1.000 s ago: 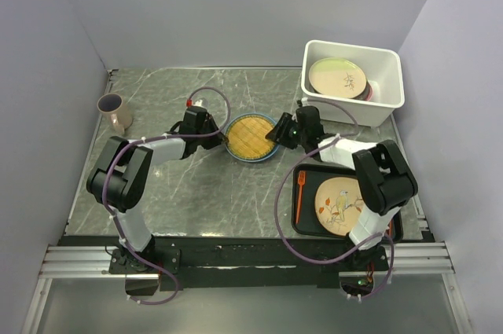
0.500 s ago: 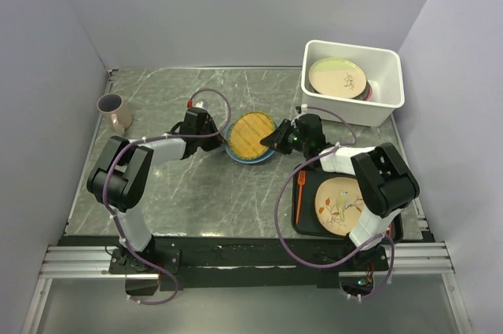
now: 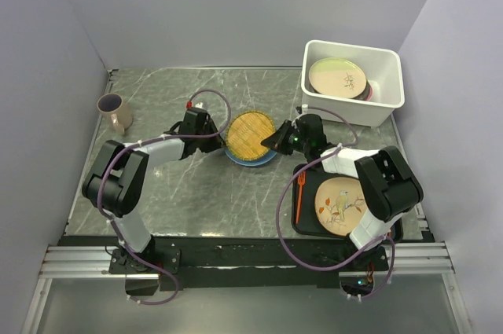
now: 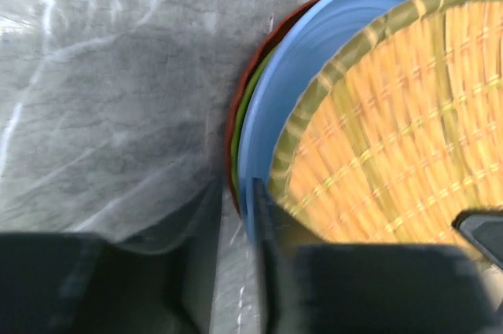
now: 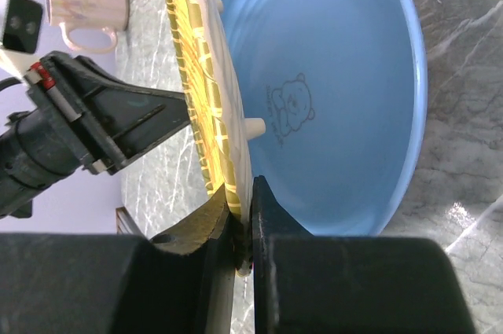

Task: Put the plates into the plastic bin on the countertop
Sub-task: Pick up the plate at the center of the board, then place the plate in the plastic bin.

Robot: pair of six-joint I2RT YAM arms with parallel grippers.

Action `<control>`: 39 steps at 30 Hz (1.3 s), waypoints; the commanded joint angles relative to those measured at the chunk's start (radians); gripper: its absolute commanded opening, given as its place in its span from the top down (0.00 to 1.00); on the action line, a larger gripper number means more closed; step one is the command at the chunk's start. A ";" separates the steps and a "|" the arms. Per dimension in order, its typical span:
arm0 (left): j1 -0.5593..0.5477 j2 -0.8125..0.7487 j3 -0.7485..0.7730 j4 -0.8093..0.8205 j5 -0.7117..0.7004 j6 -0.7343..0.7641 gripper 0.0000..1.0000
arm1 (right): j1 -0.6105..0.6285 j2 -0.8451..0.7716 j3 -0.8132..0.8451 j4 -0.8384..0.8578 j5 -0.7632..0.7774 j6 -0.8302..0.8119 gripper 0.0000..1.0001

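The yellow lattice plate (image 3: 248, 133) (image 5: 206, 90) (image 4: 393, 137) stands tilted over a blue plate (image 3: 253, 158) (image 5: 330, 90) (image 4: 310, 59) on the countertop (image 3: 196, 185). My right gripper (image 3: 274, 139) (image 5: 250, 220) is shut on its right rim. Below the blue plate, red-orange (image 4: 234, 110) and green rims show. My left gripper (image 3: 214, 136) (image 4: 233, 202) is at the stack's left edge, jaws slightly open with bare countertop between them. The plastic bin (image 3: 385, 102) at the back right holds a yellow-green plate (image 3: 338, 76) on top of others.
A black tray (image 3: 308, 224) at the front right carries a pale bird-pattern plate (image 3: 339, 204) and an orange fork (image 3: 299, 196). A pink mug (image 3: 115, 111) (image 5: 86, 4) stands at the far left. Walls close in the countertop on three sides.
My right gripper has closed on the yellow lattice plate's right rim and tipped the plate up off the blue one. My left gripper's jaws have parted slightly at the left rim.
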 commanded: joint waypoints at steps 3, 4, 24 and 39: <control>-0.005 -0.104 -0.018 0.020 0.032 0.023 0.57 | 0.006 -0.066 0.008 0.043 0.003 -0.009 1.00; -0.005 -0.115 -0.020 0.018 0.029 0.023 0.50 | 0.005 -0.069 0.005 0.041 0.003 -0.009 1.00; -0.004 -0.322 -0.101 0.000 -0.071 0.019 0.15 | -0.034 -0.204 0.016 -0.034 0.008 -0.027 1.00; -0.004 -0.370 -0.215 0.092 -0.020 -0.003 0.14 | -0.285 -0.277 0.238 -0.275 -0.061 -0.107 1.00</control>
